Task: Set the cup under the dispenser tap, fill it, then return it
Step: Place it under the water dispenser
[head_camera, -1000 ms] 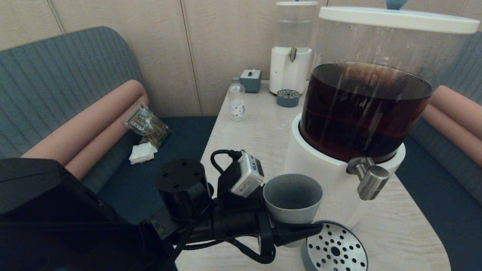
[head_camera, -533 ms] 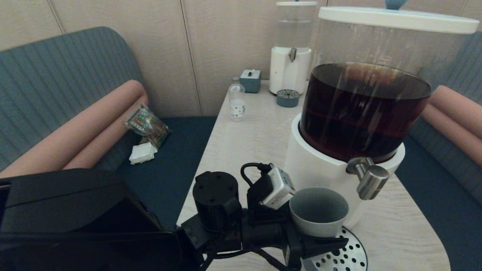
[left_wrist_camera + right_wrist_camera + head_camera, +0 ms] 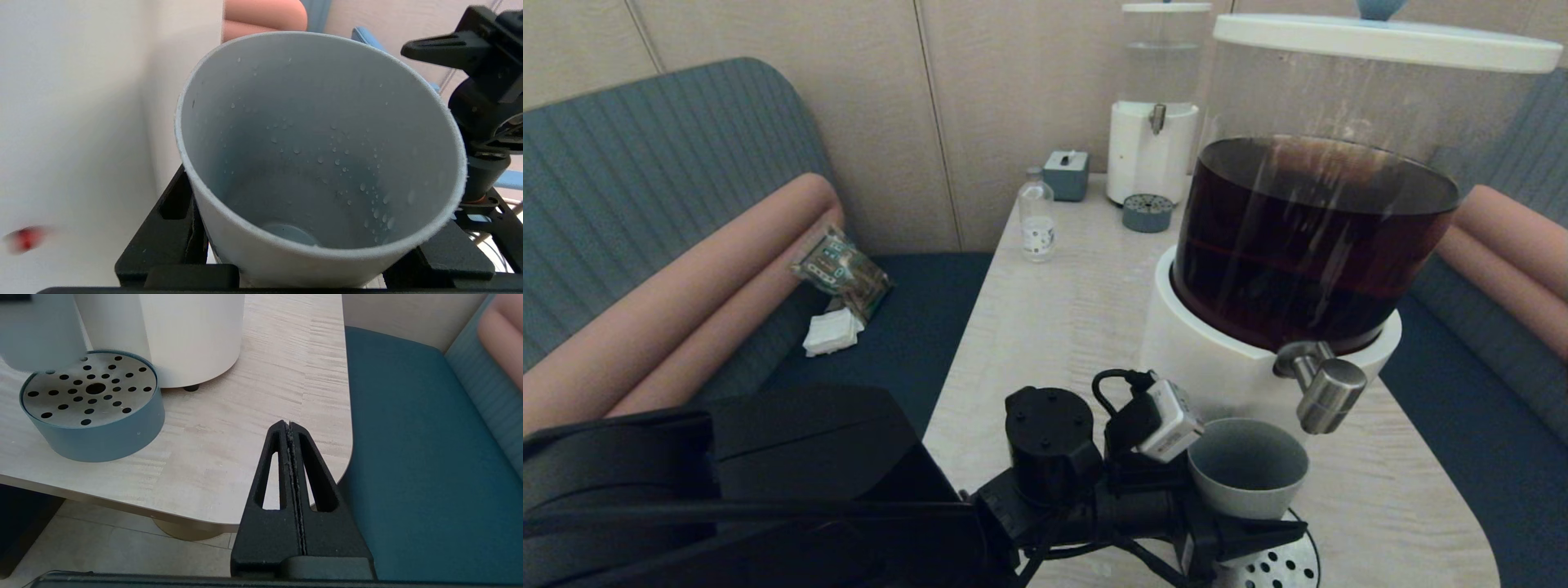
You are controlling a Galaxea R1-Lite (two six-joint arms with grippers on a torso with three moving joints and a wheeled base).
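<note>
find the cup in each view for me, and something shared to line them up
Head view: the cup is low and right of centre, held in the left gripper, just left of the tap.
Left wrist view: the cup fills the middle, mouth toward the camera.
Right wrist view: only a grey edge at the upper left, probably the cup.
Shared landmark: the dispenser's white base.
</note>
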